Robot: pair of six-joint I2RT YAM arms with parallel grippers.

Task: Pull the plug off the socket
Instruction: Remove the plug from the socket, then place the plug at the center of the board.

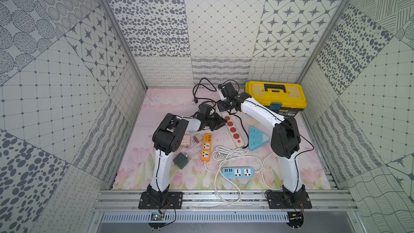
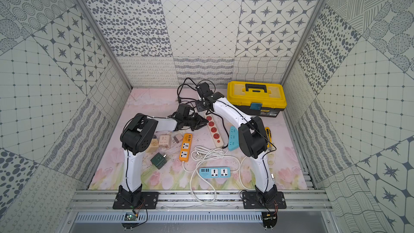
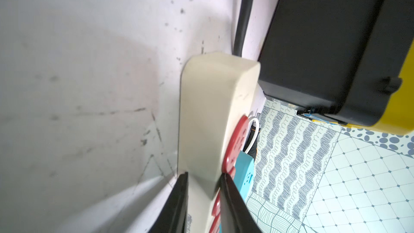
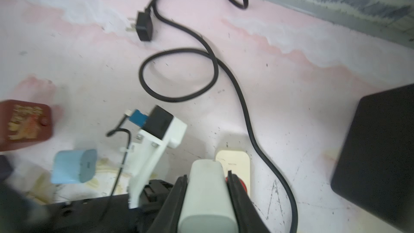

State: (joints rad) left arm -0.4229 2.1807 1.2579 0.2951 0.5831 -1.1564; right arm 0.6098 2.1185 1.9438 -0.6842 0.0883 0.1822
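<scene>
- Right hand (image 4: 208, 175): closed hard on the pale plug (image 4: 207, 200), one finger flat against each side. The right wrist view shows this plainly.
- Left hand (image 3: 205, 175): closed too, pinching the cream socket strip (image 3: 215, 90) close to its far end. It grips nothing else.
- Plug position: in the right hand, directly over the strip's far end.
  - We judge its pins are free.
  - In both top views the red outlets (image 1: 233, 130) we can count look bare. We judge the plug is already out, held clear above the strip.
- Key relation: the strip lies on the desk (image 1: 170, 99). Its long axis runs from the far end, where the two hands meet, toward the near right.
  - The plug stands above the outlet face, so we judge any further lift should go straight up off that face, across the long axis and not along it.
  - The right hand has the plug. The left hand comes in from its own side and acts as the anchor.
- Risk, as we read it: if the left grip slips, the strip rises with the plug.
- Nearby: the yellow toolbox (image 1: 275, 96) sits just beside the right arm. A black cord (image 4: 224, 68) loops on the desk beyond the plug, apart from it.
</scene>
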